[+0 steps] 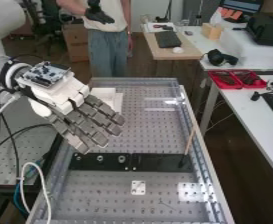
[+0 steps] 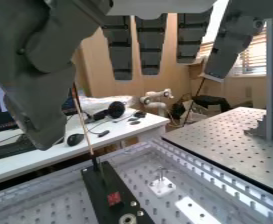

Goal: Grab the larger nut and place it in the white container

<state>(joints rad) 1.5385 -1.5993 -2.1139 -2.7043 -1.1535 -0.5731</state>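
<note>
Nearest the wrist camera, the hand (image 2: 40,65): thumb (image 2: 43,107) set well apart from the fingers (image 2: 150,45), which are straight and spread, nothing held between; position, above and beyond the flat black bar (image 1: 163,162), on the side away from the bench's near end, clear of contact with the parts; task judged to be at the approach, with the grasp not yet made

Method advised: bring the fingertips down over the bar with thumb and fingers to opposite sides of the larger nut (image 1: 100,158); close gently and evenly, low on its rim, since a part this small could roll or tip if pushed from one side; keep the closing narrow, as its neighbours could be knocked; lift straight up off the bar before carrying

Condition of the larger nut: small, round, grey metal, darker at the centre; it stands on the bar between the smaller nut (image 1: 78,158) and the bearing (image 1: 121,159), apart from both; thread and facets too small to tell

Farther out: white container (image 1: 118,101) beyond the bar, partly behind the hand, contents not determinable; thin wooden rod (image 1: 190,141) rising at the bar's other end; white plate (image 1: 138,187) on the bar's near side
</note>
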